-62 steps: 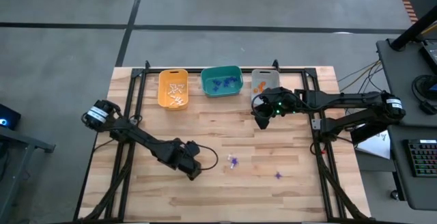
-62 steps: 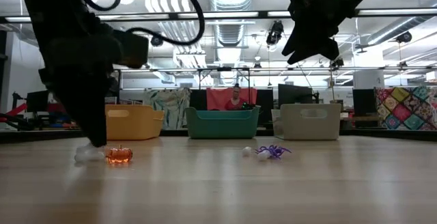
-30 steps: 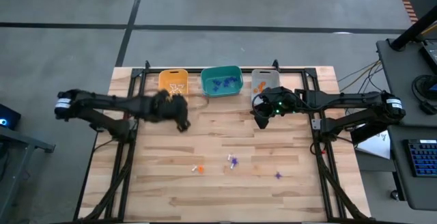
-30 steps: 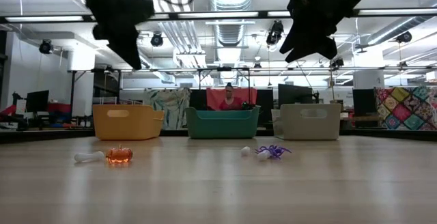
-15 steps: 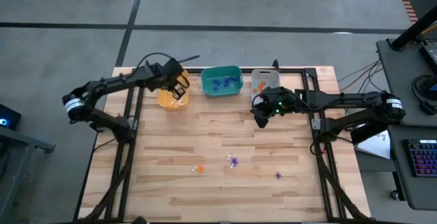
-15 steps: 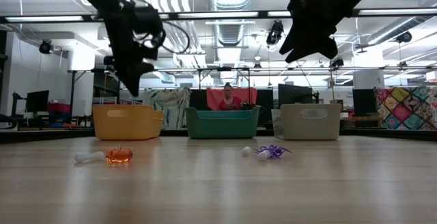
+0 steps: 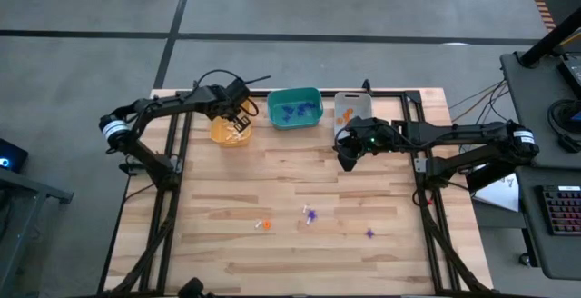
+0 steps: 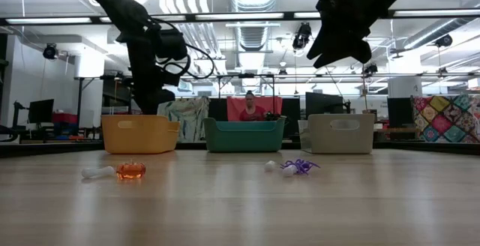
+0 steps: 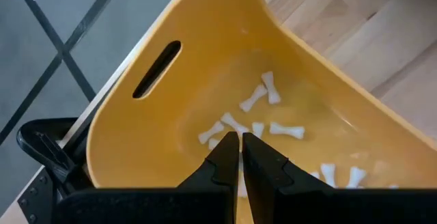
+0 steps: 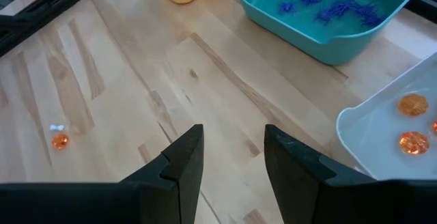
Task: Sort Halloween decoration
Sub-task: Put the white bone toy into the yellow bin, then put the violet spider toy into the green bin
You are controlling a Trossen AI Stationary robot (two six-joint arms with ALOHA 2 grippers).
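Still loose on the table were a few trinkets: a white bone touching an orange pumpkin, and purple spiders beside two white bits, all well away from both pincers. White bones lay in the yellow bin directly under the left pincer, which was clenched (nothing visibly between its tips). The right pincer hovered released beside the grey bin. The risk, I judged: grabbing the touching bone and pumpkin together would mix colours in one bin.
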